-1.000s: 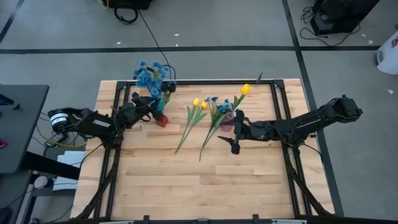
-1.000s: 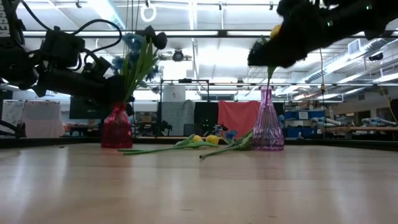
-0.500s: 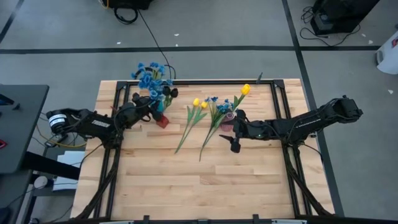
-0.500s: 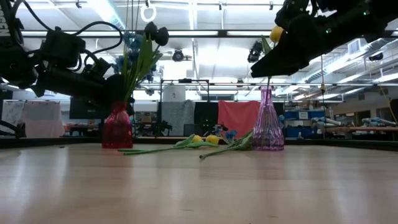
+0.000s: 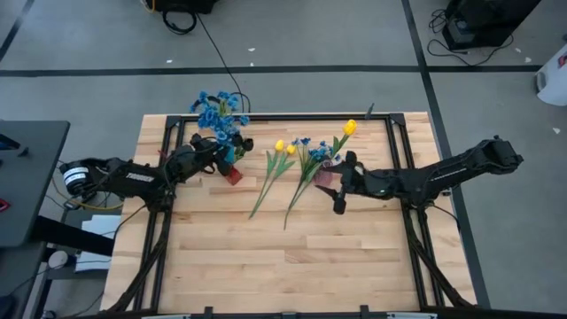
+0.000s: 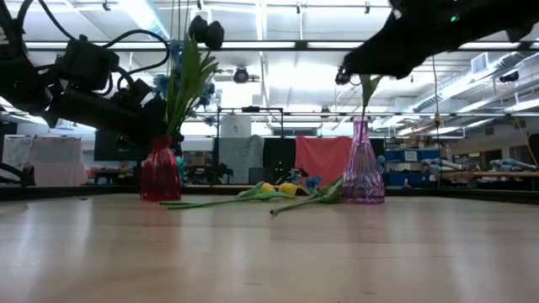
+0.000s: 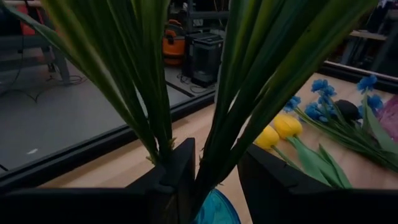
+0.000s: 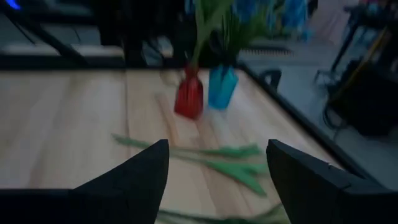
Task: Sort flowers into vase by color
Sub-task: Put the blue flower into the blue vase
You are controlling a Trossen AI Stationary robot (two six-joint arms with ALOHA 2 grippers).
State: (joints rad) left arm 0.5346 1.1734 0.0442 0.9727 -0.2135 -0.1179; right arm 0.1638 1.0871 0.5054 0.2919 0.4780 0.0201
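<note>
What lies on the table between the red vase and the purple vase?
Loose flowers: two yellow tulips and a blue-blossom stem lie on the wood between the red vase and the purple vase. The high view shows it best; the low view confirms.

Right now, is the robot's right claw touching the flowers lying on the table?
Apart. The right wrist view shows the open right gripper holding nothing, with the loose flowers lying on the table beyond its fingers. The low view shows it raised well above them.
</note>
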